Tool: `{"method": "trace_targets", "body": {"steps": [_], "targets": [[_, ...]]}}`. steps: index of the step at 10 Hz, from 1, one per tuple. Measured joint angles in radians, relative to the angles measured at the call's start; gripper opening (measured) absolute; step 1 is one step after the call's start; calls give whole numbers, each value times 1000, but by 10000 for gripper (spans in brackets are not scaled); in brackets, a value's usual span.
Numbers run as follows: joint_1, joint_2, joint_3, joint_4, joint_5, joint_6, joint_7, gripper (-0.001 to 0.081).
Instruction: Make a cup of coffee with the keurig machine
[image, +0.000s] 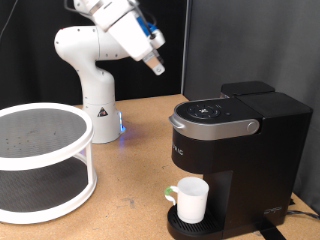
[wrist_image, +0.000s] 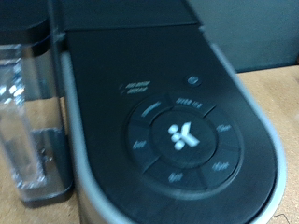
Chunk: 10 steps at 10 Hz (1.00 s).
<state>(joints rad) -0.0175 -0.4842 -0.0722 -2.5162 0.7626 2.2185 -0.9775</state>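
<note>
The black keurig machine (image: 235, 150) stands at the exterior view's right with its silver-grey lid handle (image: 210, 127) down. The white cup (image: 190, 199) sits on the round drip tray (image: 195, 221) under the spout. My gripper (image: 158, 68) hangs in the air above and to the exterior view's left of the machine, tilted towards its top, with nothing seen in it. The wrist view looks down on the machine's lid and round button panel (wrist_image: 177, 135), slightly blurred; the fingers do not show there. The clear water tank (wrist_image: 26, 121) is beside the lid.
A white round two-tier rack (image: 40, 160) stands at the exterior view's left. The arm's white base (image: 95, 95) with a blue light is behind it, at the back of the wooden table (image: 130, 190). A dark curtain forms the backdrop.
</note>
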Motion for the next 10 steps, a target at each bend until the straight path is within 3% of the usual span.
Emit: {"method": "trace_targets", "body": {"steps": [1, 5, 10], "targets": [[-4, 21, 18, 19, 0, 13, 44, 803], [2, 21, 21, 26, -5, -8, -50, 803], [3, 110, 121, 209, -272, -125, 104, 803]]}}
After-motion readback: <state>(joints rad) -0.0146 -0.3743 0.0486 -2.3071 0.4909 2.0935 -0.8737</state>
